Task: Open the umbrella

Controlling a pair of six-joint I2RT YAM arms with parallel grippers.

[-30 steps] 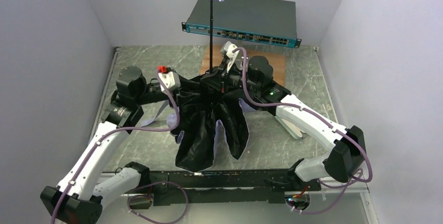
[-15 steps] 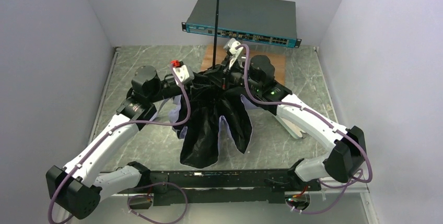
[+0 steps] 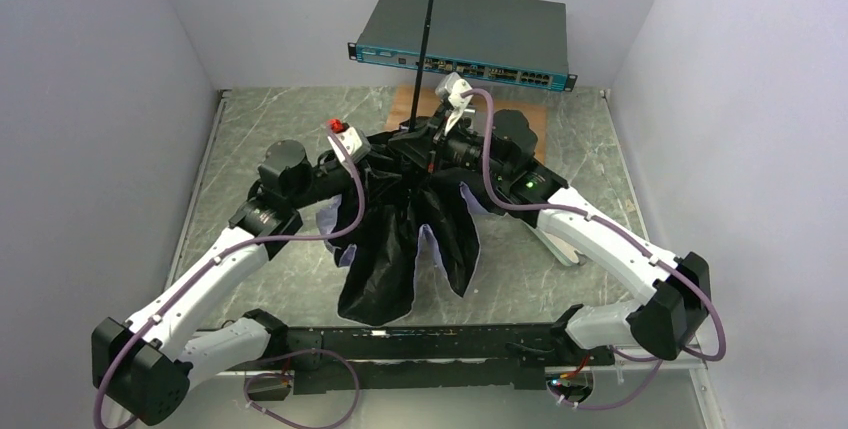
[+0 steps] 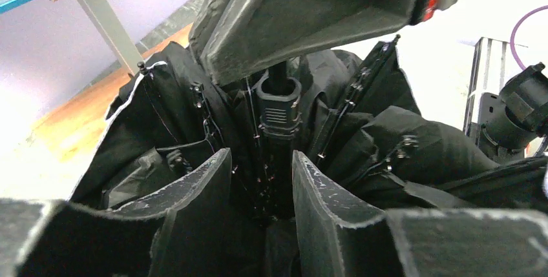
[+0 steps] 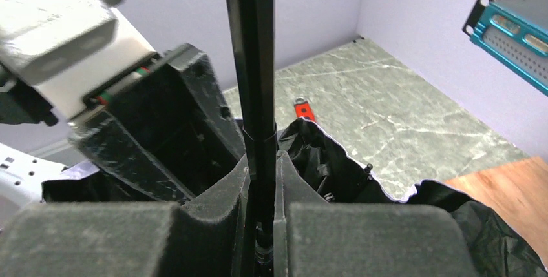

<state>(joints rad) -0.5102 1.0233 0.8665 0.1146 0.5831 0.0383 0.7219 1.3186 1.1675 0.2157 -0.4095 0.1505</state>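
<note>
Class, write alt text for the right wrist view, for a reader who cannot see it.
The right gripper is shut on the thin black shaft of the umbrella, whose black folds bunch below. The left gripper sits close at left, over a green marbled table; a teal network switch corner shows top right.
</note>
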